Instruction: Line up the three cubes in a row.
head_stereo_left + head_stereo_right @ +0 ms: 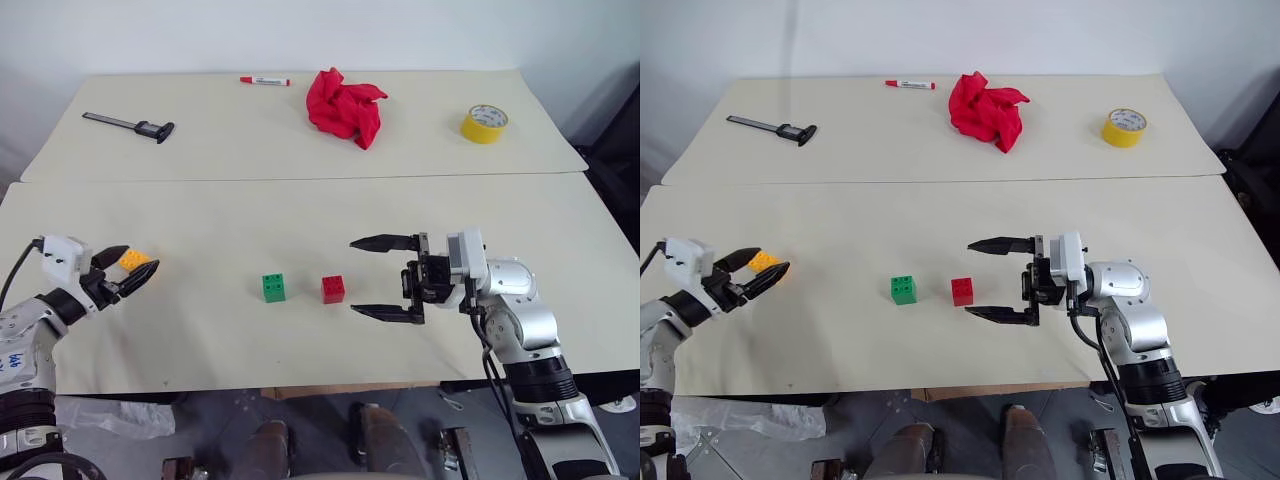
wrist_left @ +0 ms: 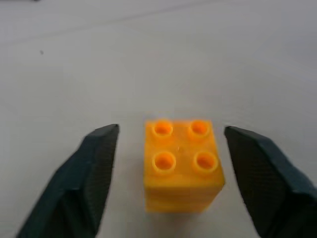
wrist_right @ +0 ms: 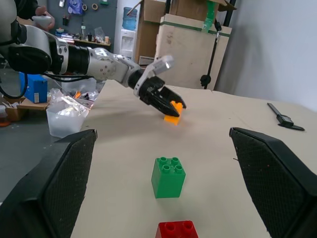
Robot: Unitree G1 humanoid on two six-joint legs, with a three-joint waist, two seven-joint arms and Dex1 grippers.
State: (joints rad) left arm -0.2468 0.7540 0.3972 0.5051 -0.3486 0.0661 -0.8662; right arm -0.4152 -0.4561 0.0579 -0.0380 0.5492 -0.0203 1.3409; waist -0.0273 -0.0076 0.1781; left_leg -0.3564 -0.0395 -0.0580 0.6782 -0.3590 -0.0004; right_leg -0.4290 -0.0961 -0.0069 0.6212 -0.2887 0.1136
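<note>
Though half hidden, yellow-orange cube (image 1: pixel 133 260) between fingers (image 1: pixel 110 255)

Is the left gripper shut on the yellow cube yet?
Not yet. The left gripper straddles the yellow cube, with table visible between the cube and each finger.

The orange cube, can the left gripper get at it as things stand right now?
Probably yes. The orange cube sits on the table between the left gripper fingers, gaps showing on both sides, and nothing stands in the way.
</note>
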